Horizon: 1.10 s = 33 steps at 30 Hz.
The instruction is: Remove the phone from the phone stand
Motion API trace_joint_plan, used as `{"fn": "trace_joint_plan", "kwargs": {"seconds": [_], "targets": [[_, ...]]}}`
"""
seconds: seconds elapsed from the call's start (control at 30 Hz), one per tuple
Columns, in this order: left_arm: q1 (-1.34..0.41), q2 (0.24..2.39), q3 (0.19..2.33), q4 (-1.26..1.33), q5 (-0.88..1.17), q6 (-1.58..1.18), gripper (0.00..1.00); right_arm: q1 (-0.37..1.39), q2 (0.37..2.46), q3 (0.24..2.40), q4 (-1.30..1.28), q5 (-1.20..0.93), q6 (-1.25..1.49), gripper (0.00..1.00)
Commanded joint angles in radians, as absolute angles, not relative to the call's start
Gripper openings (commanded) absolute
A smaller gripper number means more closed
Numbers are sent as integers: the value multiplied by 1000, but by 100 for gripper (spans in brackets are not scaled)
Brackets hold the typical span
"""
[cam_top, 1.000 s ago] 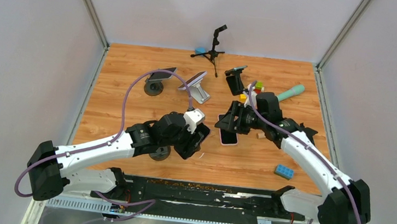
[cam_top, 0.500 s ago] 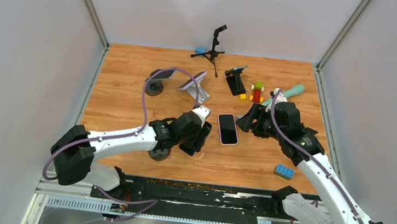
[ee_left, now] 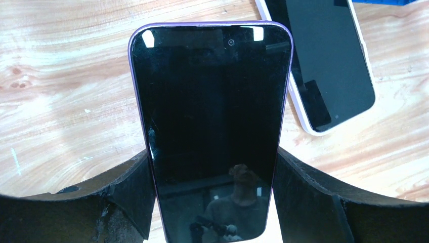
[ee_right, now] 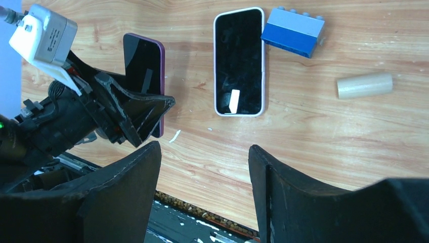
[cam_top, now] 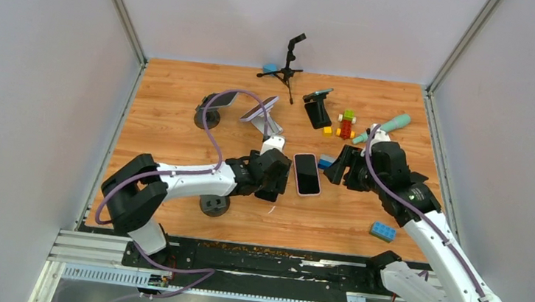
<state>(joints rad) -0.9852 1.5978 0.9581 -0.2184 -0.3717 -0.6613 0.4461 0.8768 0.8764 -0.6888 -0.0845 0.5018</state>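
A purple phone (ee_left: 212, 116) with a dark screen is clamped by its long edges in my left gripper (ee_left: 212, 162), which is shut on it. From above, the left gripper (cam_top: 271, 175) hovers low over the table, and the purple phone (ee_right: 144, 66) shows edge-on in the right wrist view. In front of it and to the left stands a black round-based phone stand (cam_top: 213, 205) with nothing on it. A white-cased phone (cam_top: 307, 174) lies flat beside it. My right gripper (cam_top: 338, 167) is open and empty to the right of that phone, its jaws (ee_right: 204, 147) over bare wood.
Three more stands at the back carry phones: a black one (cam_top: 209, 108), a silver one (cam_top: 264, 117) and another black one (cam_top: 318, 111). A tripod (cam_top: 288, 64) stands at the rear. There are blue bricks (cam_top: 383, 231) (ee_right: 293, 31), a wooden cylinder (ee_right: 364, 85), a teal-handled tool (cam_top: 385, 125) and coloured blocks (cam_top: 346, 123).
My left gripper has carried the purple phone rightward and away from the round stand, toward the lying phone. My right gripper has drawn back to the right off the white-cased phone.
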Motion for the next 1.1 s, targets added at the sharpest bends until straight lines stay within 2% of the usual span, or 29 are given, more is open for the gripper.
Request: {"fn": "trace_joint_plan", "kwargs": {"seconds": [0.0,0.3,0.37,0.4,0.47,0.67,0.8,0.83,0.9,1.07], "targets": [[-964,1624,1013,-117,-411,-765,0,441,837,883,-715,-49,464,65],[-948,1732,1001,21,-384,-791,2,440,798,867,-765,-26,442,65],[-948,1749,996,52,-385,-788,10,439,796,865,-776,-23,435,66],[-948,1758,995,59,-384,-780,17,440,794,865,-781,-21,433,66],[-948,1771,992,75,-378,-775,24,439,793,864,-787,-18,428,66],[-948,1799,973,105,-370,-789,31,440,793,858,-798,-17,425,66],[-949,1810,957,96,-380,-801,44,440,792,855,-800,-17,425,66],[-948,1808,955,93,-390,-807,50,439,792,853,-800,-17,425,66],[-949,1808,949,78,-407,-815,55,440,792,851,-800,-17,425,66],[-953,1810,963,10,-460,-835,58,439,787,841,-802,-18,425,66]]}}
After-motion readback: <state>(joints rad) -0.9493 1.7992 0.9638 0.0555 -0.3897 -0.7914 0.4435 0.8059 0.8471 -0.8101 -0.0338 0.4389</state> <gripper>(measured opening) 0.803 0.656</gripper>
